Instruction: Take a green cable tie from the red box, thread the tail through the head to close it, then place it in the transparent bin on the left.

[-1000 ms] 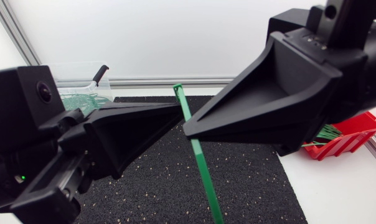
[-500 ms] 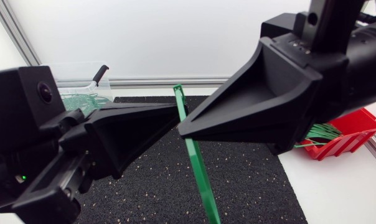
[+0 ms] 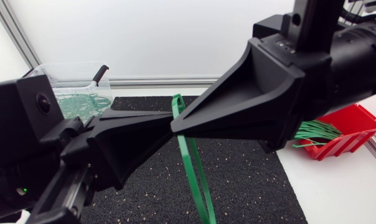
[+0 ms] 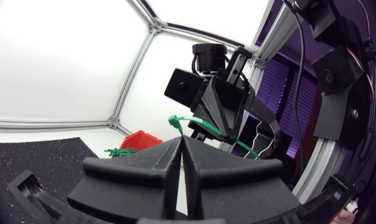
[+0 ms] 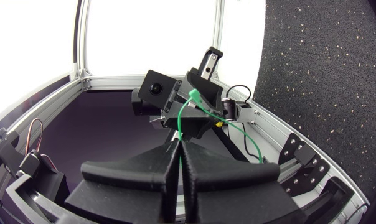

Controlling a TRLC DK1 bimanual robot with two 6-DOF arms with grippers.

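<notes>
While it hangs pinched above the black mat (image 3: 250, 180), the green cable tie (image 3: 177, 104) is bent into a narrow loop with both strands trailing downward. The left tool (image 3: 173, 117) and right tool (image 3: 174, 128) meet tip to tip, each with fingers clamped together on the tie. The red box (image 3: 353, 130) sits on the table (image 3: 337, 186) at right, the transparent bin (image 3: 63, 78) at left.

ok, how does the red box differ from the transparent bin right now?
The red box is opaque and sits on the right. The transparent bin is clear-walled and sits on the far left. The red box holds straight green cable ties lying side by side, while the transparent bin holds curled ties in what looks like a tangle. Both are open-topped and hold green ties.
</notes>
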